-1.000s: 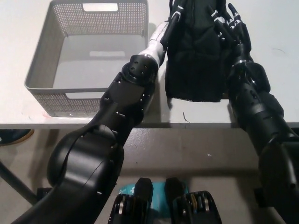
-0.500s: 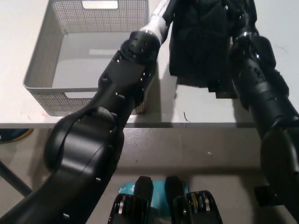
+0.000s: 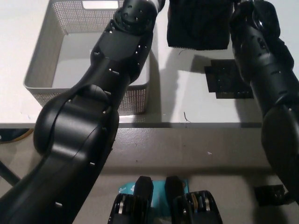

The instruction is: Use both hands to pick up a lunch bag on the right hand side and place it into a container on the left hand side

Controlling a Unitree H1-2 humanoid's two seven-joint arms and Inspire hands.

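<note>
Desk edge (image 3: pixel 196 125) is seen nearest, running across the middle of the head view, with a small dark mark just behind it. Beyond it, on the desk's right part, a flat dark blocky object lies on the surface, and the lunch bag is carried clear of the desk. On the left part, the grey mesh container (image 3: pixel 39 60) is seen standing open, its near wall partly covered by the left arm (image 3: pixel 107 70), which rises diagonally from the lower left toward the top edge. The right arm (image 3: pixel 261 60) is seen running up the right side.

Farthest, at the top edge, the black lunch bag (image 3: pixel 198 25) is seen hanging between the two arms, only its lower portion being in frame; its bottom edge runs roughly parallel to the desk's near edge. Neither hand is visible, both being cut off above the frame, so it cannot be told whether the fingers are spread or closed on the bag.

The decisive relation is judged as follows: the container lies to the left of the bag, beside it and slightly nearer, with the left arm between them. A leftward carry over the container's right wall is judged to be required.
</note>
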